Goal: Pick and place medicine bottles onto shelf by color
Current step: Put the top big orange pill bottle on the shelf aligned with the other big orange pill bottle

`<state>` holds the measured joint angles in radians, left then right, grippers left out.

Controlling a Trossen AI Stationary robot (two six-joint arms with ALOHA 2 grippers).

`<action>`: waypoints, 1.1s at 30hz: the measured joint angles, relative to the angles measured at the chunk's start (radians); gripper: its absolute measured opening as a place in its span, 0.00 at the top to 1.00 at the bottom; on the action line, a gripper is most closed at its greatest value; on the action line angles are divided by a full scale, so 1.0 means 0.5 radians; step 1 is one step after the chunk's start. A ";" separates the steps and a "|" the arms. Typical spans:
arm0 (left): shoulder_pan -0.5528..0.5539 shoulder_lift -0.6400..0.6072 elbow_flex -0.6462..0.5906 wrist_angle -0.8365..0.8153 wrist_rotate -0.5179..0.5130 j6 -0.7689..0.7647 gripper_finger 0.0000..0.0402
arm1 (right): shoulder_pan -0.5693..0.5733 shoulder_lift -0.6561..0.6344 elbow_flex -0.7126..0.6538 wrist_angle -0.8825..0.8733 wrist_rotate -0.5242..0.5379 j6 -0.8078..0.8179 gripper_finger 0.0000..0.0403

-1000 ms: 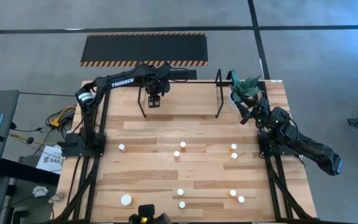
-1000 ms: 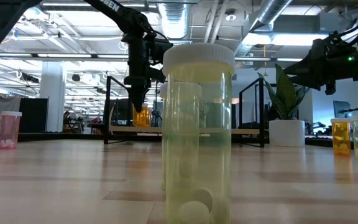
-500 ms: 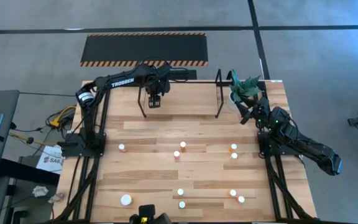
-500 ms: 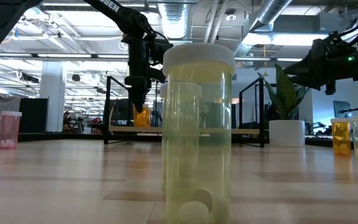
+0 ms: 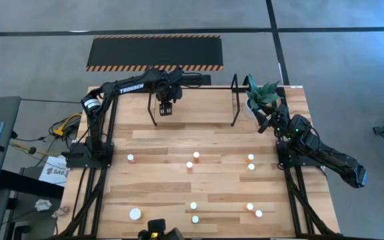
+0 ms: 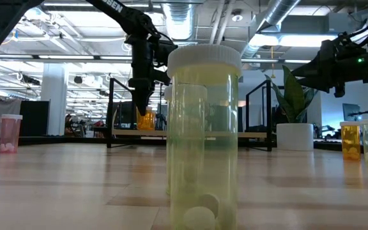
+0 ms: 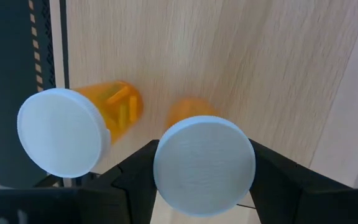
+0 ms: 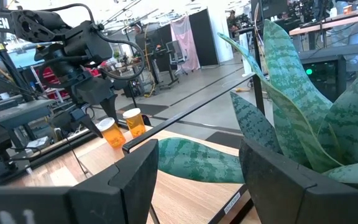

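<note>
My left gripper (image 5: pixel 165 109) hangs over the left end of the shelf (image 5: pixel 234 103), shut on an orange medicine bottle (image 7: pixel 191 111) with a white cap. A second orange bottle (image 7: pixel 118 107) stands right beside it by the shelf's black end bar. Both show in the right wrist view as the held bottle (image 8: pixel 110 132) and its neighbour (image 8: pixel 133 122). Several small white-capped bottles stand loose on the table, such as one at the left (image 5: pixel 131 158) and one in the middle (image 5: pixel 196 155). My right gripper (image 8: pixel 197 180) waits open at the table's far right beside the plant. My left gripper pinches the orange bottle's white cap (image 7: pixel 166 168) between its two fingers (image 7: pixel 135 171), one on either side of the rim. The fingers come from above, pointing down. The bottle hangs nearly upright below them; whether its base touches the shelf floor I cannot tell.
A white pot with a green plant (image 5: pixel 262 97) stands at the shelf's right end, close to my right gripper. A large pale bottle (image 6: pixel 203 134) stands near the table's front edge. A black-and-yellow striped mat (image 5: pixel 155 52) lies on the floor beyond the table.
</note>
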<state>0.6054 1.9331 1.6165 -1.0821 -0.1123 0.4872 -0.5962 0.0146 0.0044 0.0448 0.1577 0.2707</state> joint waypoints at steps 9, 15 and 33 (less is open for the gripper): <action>0.003 0.000 -0.001 0.001 0.001 -0.035 0.51 | 0.000 0.000 0.000 0.000 0.000 0.000 0.38; 0.003 0.000 -0.001 0.013 0.022 -0.035 0.47 | 0.000 0.000 0.001 0.000 0.000 0.000 0.38; 0.003 0.000 -0.068 0.068 0.059 -0.080 0.46 | 0.000 0.000 0.000 0.000 0.000 0.000 0.38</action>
<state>0.6067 1.9331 1.5825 -1.0479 -0.0830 0.4473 -0.5964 0.0147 0.0044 0.0448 0.1577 0.2707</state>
